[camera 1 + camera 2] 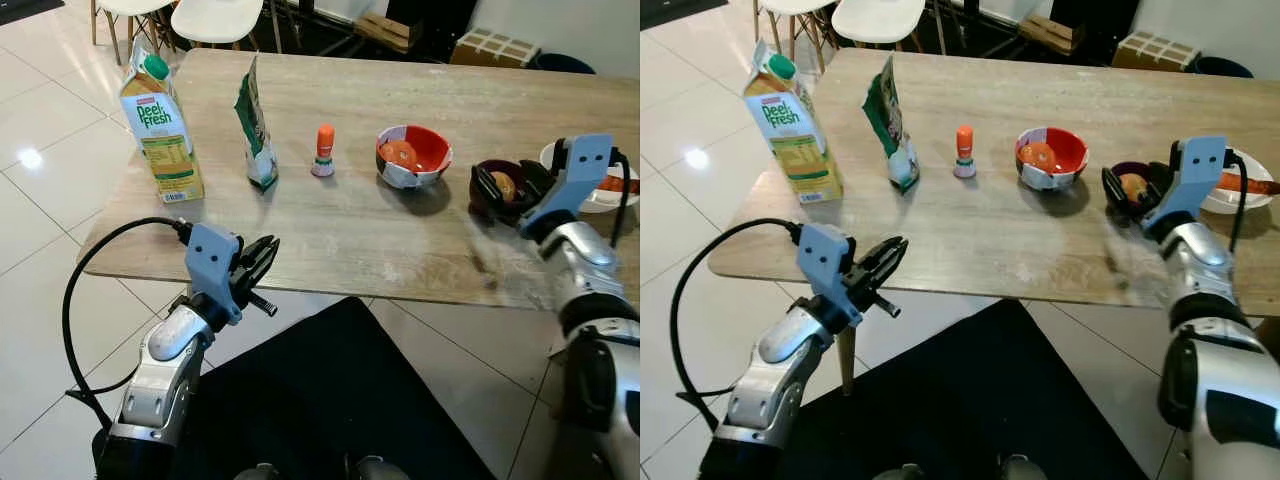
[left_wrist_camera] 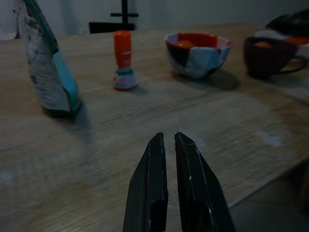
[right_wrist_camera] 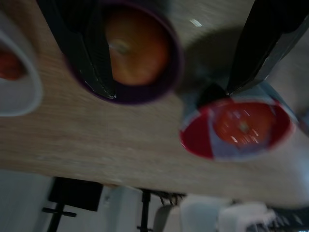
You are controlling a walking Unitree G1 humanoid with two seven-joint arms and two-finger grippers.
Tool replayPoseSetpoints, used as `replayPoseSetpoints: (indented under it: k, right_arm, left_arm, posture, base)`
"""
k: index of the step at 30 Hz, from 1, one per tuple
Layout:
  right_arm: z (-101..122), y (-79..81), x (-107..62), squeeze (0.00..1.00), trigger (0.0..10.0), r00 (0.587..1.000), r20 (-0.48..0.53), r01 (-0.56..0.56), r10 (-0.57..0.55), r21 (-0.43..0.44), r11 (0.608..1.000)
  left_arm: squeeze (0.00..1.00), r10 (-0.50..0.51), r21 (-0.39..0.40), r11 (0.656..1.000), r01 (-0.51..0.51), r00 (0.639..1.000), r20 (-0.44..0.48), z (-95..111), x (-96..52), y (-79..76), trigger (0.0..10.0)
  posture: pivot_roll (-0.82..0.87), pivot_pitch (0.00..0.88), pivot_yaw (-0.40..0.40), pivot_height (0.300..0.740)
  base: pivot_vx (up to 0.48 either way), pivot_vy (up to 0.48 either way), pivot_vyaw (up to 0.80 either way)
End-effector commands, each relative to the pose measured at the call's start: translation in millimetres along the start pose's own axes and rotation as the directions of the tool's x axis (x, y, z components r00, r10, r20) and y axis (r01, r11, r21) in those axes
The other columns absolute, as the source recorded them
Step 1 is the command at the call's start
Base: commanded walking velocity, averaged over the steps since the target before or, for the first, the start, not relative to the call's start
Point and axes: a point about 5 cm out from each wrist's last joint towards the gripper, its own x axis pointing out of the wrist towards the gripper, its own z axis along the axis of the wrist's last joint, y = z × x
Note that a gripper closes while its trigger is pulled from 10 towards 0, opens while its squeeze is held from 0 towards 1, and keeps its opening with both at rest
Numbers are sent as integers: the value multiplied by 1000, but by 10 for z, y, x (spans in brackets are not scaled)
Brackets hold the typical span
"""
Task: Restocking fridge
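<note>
Dark bowl (image 1: 503,187) with an orange fruit sits right of frame centre on table (image 1: 380,250) | right gripper (image 1: 508,190) spread open over its rim, neither finger inside | left gripper (image 1: 262,262) lower left at table edge, fingers nearly together, empty | right arm is nearer.

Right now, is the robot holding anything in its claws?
No. The left gripper is shut on nothing, near the table edge. The right gripper is open above the dark cup, not yet closed on it.
</note>
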Motion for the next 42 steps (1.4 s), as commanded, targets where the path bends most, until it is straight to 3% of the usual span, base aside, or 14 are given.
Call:
replayPoseSetpoints:
  k: [1, 6, 10, 24, 42]
  right_arm:
    - [-28, -137, -90, 0, 10000, 998, -6, 67, -67, -17, 998]
    - [-57, -217, -151, 0, 10000, 994, -9, 113, -113, -10, 994]
    - [-156, -194, -185, 0, 10000, 994, -45, 101, -100, 4, 995]
    - [-421, 11, -208, 0, 10000, 992, -120, 57, -49, 68, 996]
    - [-551, 134, -201, 0, 10000, 984, -149, 112, -96, 107, 988]
  left_arm:
    - [0, -108, -11, 994, 109, 992, 61, 95, -11, -130, 10000]
    - [0, -243, -14, 970, 244, 969, 47, 100, -6, -289, 10000]
    - [0, -327, 65, 942, 328, 944, -32, 41, 28, -351, 10000]
    - [0, -295, 200, 936, 291, 955, -8, 214, 156, -142, 10000]
    - [0, -297, 203, 936, 288, 955, 13, 232, 218, -155, 10000]
  posture:
    - [-18, 151, -9, 740]
    - [-19, 150, -4, 740]
    - [-19, 148, 2, 740]
    - [-11, 158, 8, 740]
    - [-5, 164, 7, 740]
  base:
    - [0, 0, 0]
    - [0, 0, 0]
    - [0, 0, 0]
    - [0, 0, 0]
    - [0, 0, 0]
